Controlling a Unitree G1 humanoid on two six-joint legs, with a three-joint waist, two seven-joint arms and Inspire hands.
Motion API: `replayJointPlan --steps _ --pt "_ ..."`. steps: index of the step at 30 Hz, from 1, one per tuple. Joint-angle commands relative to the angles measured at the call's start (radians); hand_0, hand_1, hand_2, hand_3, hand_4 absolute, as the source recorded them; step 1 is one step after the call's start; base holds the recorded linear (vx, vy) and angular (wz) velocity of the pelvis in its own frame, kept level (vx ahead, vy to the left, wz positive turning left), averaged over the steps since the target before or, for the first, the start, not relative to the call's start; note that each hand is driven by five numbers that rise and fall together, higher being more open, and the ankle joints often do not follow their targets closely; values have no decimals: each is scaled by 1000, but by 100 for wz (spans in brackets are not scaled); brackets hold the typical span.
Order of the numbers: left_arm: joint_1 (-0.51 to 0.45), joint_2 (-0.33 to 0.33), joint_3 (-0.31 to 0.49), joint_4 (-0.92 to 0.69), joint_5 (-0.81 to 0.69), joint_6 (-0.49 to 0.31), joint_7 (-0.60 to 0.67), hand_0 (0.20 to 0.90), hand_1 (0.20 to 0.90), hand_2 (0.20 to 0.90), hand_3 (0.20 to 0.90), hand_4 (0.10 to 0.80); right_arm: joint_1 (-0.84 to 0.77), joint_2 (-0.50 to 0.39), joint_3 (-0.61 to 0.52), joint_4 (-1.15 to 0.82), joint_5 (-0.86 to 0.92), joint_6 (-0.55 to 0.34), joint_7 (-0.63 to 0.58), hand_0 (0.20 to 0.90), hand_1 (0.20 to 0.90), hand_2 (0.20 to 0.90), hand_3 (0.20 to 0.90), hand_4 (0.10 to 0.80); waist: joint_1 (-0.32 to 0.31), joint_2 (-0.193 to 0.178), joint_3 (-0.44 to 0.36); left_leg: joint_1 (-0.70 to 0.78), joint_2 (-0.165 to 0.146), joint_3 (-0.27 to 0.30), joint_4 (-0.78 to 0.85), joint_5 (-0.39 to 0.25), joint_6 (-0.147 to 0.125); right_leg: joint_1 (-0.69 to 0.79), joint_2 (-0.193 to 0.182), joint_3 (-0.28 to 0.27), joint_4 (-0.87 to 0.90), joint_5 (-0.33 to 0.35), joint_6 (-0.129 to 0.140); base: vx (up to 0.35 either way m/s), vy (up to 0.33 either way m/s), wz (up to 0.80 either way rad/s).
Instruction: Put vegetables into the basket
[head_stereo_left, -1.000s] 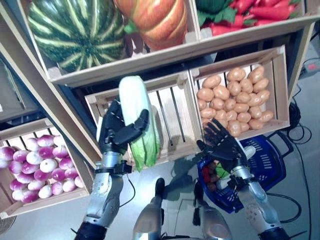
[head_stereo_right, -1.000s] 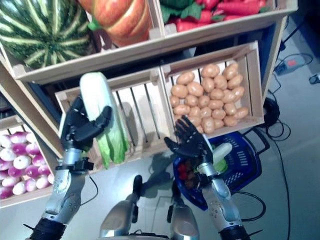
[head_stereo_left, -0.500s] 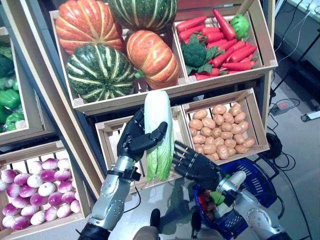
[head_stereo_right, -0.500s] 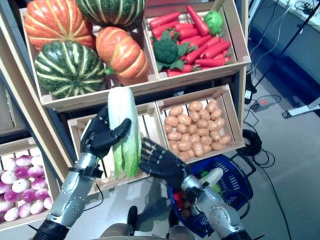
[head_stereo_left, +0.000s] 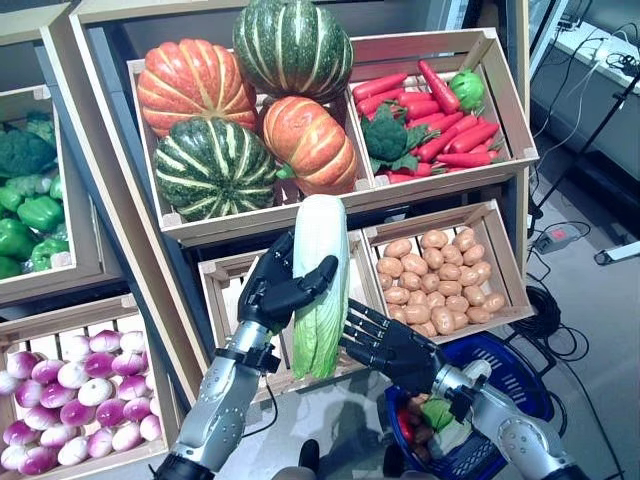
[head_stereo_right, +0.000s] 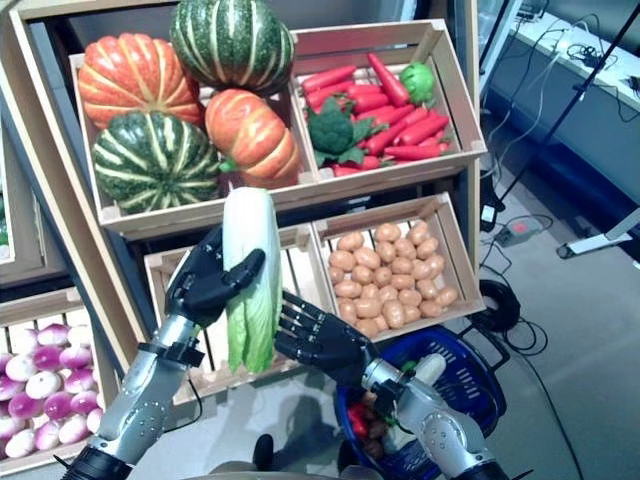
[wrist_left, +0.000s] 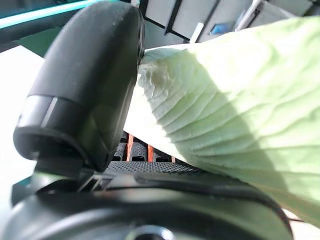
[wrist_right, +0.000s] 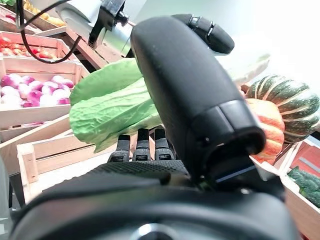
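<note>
Left hand (head_stereo_left: 272, 290) grips the cabbage (head_stereo_left: 318, 280) upright. Right hand (head_stereo_left: 388, 345), fingers spread, sits just beside its leafy end, above the basket (head_stereo_left: 520, 368).

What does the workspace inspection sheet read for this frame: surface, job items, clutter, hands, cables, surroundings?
Surface: grey floor, no table.
Job's things: napa cabbage held upright before an empty slatted crate; blue basket on the floor, already holding vegetables.
Clutter: nothing seen.
Hands: left hand curled round the cabbage; right hand open, fingers spread beside its leafy end.
Cables: black cords on the floor.
Surroundings: crates of pumpkins, carrots, potatoes, turnips.
</note>
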Motion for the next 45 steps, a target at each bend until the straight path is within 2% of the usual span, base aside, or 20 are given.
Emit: replayJointPlan --steps 1,7,14,22,27,30,34,40,45 --pt "-93 -29 -45 -90 -85 -17 -120 300 300 300 300 400 -46 43 92 -88 91 -39 80 900 900 900 900 800 9 -34 -97 23 -34 -2 2 -79 -2 54 -52 -31 2 -2 26 0 0 0" --pt "-88 -26 -70 -87 -105 38 -153 300 300 300 300 400 -62 41 85 -97 98 -99 33 900 900 900 900 800 6 -30 -105 21 -31 1 2 -79 -1 50 -55 -24 2 0 30 0 0 0" --pt "-86 -19 -70 -95 -92 51 -157 300 300 300 300 400 -75 40 45 -98 122 -166 -36 900 900 900 900 800 3 -27 -112 19 -28 6 2 -78 0 48 -57 -22 2 1 32 4 3 -2" --pt "-93 -17 -56 -101 -117 65 -156 300 300 300 300 400 -90 32 12 -100 134 -182 -66 900 900 900 900 800 3 -26 -109 17 -28 5 2 -79 2 44 -58 -21 2 1 32 0 0 0" --pt "-93 -29 -62 -99 -181 116 -169 300 300 300 300 400 -96 36 10 -91 134 -203 -81 900 900 900 900 800 3 -25 -108 18 -26 5 2 -81 2 46 -59 -20 2 1 32 0 0 0" --pt "-92 -37 -70 -96 -196 146 -185 300 300 300 300 400 -104 42 16 -87 135 -182 -65 900 900 900 900 800 3 -25 -110 19 -25 2 2 -82 2 47 -59 -20 2 -1 32 0 0 0" --pt "-97 -33 -80 -96 -190 149 -208 300 300 300 300 400 -108 26 31 -94 126 -98 12 900 900 900 900 800 3 -26 -110 18 -23 3 2 -81 2 46 -59 -20 2 0 33 0 0 0" --pt "-116 -29 -79 -100 -202 133 -237 300 300 300 300 400 -107 -1 80 -72 99 22 77 900 900 900 900 800 9 -29 -117 15 -23 -2 2 -78 0 46 -59 -19 2 -1 31 0 0 0" --pt "-127 -26 -84 -112 -193 100 -249 300 300 300 300 400 -93 -15 111 -54 82 84 123 900 900 900 900 800 9 -31 -117 16 -22 -6 2 -77 -1 47 -59 -16 2 0 30 0 0 0"
